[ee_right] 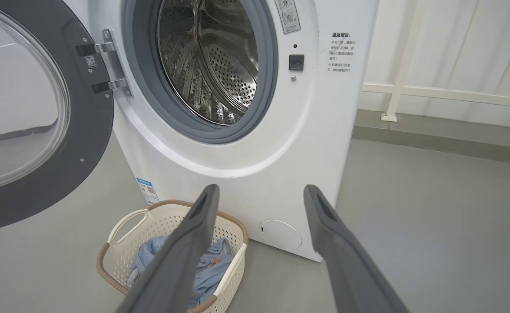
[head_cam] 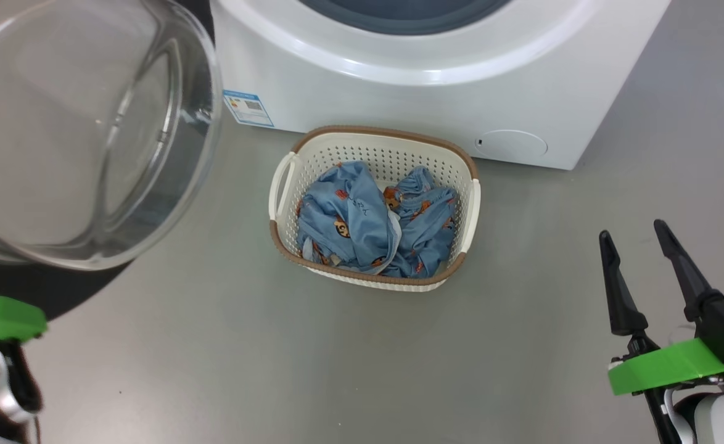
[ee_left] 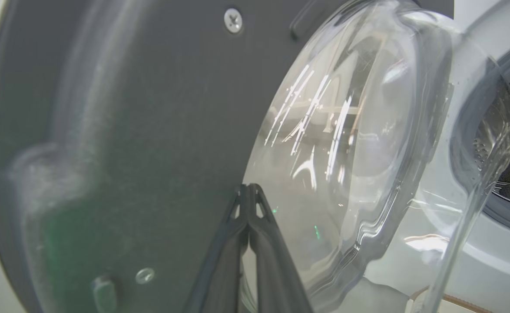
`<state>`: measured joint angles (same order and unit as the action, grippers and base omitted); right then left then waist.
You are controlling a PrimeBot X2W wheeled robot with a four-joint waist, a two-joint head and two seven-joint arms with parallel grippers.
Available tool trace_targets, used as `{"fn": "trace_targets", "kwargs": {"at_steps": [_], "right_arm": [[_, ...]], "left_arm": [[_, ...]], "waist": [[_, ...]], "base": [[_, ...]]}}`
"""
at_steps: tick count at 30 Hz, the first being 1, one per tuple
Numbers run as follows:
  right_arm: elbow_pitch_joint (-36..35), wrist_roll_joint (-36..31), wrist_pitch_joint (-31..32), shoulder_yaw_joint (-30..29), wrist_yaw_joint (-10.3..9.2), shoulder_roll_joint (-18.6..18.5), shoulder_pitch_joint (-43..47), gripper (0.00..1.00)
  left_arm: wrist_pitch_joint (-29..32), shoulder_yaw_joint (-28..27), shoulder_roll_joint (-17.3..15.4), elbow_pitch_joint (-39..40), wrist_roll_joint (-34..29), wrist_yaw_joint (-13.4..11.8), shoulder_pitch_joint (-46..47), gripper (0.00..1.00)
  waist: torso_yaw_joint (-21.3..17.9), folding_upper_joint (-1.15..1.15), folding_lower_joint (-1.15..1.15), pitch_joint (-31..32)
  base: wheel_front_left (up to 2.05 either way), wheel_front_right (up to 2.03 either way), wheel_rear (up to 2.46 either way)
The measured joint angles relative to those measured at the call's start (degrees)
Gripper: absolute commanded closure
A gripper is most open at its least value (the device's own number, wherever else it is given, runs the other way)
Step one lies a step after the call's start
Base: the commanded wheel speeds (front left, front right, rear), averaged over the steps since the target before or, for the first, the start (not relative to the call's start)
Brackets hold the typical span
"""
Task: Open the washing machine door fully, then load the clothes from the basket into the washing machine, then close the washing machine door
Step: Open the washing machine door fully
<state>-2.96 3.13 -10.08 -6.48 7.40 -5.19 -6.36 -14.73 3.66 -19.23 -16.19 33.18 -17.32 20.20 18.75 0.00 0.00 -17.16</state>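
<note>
Swing washing machine door [ee_left: 107, 130] fully back using left tool [ee_left: 248, 188], pressed together; then lower right tool [head_cam: 630, 229], spread, onto clothes [head_cam: 362, 216].

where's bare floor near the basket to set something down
Bare floor: in front of the basket, across to the right gripper, and right of the washing machine. Crowded: between basket and machine, and left, under the open door.

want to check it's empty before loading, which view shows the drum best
The right wrist view: it looks straight into the drum, its perforated steel wall clear. The left wrist view catches a sliver at its right edge, beside the door glass. The head view stops at the gasket.
</note>
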Motion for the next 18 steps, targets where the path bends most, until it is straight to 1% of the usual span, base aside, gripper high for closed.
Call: {"fn": "trace_targets", "kwargs": {"at_steps": [4,10,14,18], "right_arm": [[-1.0,0.0,0.4,-0.2,0.00,-0.2,-0.9,0.00],[-1.5,0.0,0.7,-0.7,0.00,-0.3,-1.0,0.00],[-1.5,0.0,0.7,-1.0,0.00,-0.3,-1.0,0.00],[-1.4,0.0,0.6,-1.1,0.00,-0.3,-1.1,0.00]], "left_arm": [[0.0,-5.2,0.5,-4.1,-1.8,2.4,2.9,1.00],[-0.1,-11.5,0.8,-10.3,-4.7,6.2,6.7,1.00],[0.0,-15.1,0.6,-14.2,-6.5,8.6,9.4,1.00],[0.0,-17.5,0.3,-17.0,-9.3,10.3,11.4,1.00]], "waist": [[-0.7,0.00,0.00,-1.0],[-1.5,0.00,0.00,-2.1],[-1.9,0.00,0.00,-2.6],[-2.1,0.00,0.00,-2.7]], "base": [[0.00,0.00,0.00],[0.00,0.00,0.00],[0.00,0.00,0.00],[0.00,0.00,0.00]]}}
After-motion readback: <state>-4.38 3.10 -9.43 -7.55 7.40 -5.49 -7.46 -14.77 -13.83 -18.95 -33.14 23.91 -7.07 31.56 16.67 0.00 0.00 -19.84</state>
